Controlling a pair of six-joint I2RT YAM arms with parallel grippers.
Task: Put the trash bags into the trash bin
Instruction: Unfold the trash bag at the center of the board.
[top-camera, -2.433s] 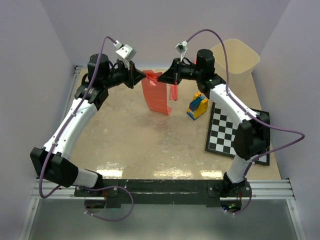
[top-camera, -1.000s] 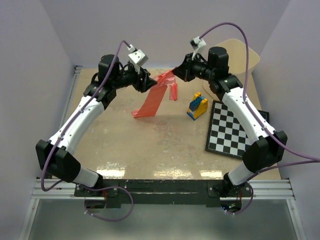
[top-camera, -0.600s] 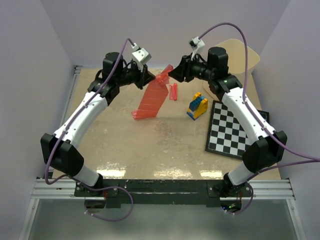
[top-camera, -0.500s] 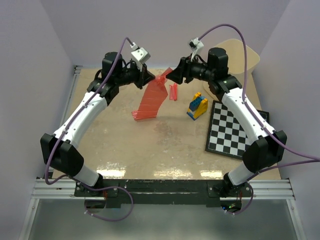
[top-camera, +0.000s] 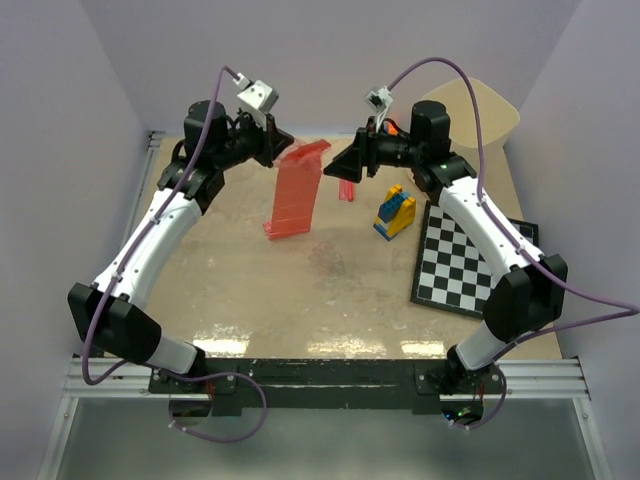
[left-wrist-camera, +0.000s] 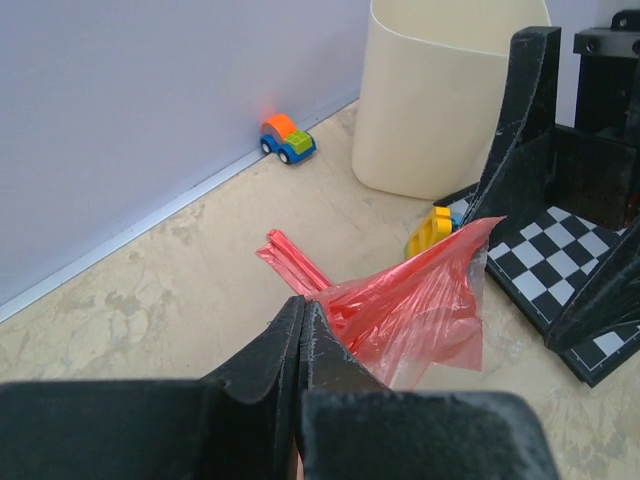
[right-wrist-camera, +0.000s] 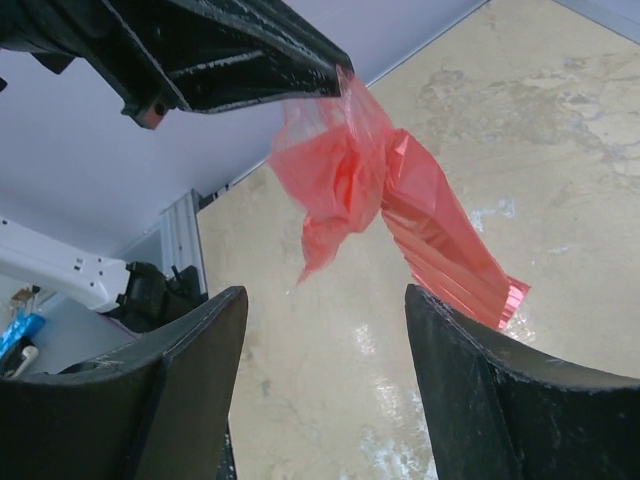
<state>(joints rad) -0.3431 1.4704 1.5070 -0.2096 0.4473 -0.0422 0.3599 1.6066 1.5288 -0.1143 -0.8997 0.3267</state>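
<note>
Near the counter's (top-camera: 300, 290) far edge, left tool (top-camera: 281, 149) pinches the red trash bag's (top-camera: 297, 190) top — right tool (top-camera: 336, 168), jaws wide, faces it without touching.

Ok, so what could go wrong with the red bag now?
The left gripper pinches only the bag's top edge while the right gripper stands open, so the thin plastic may slip out. The bin sits beyond the right arm, so carrying the bag over could bump it. The bag's low end seems to touch the table and might drag into the blocks.
</note>
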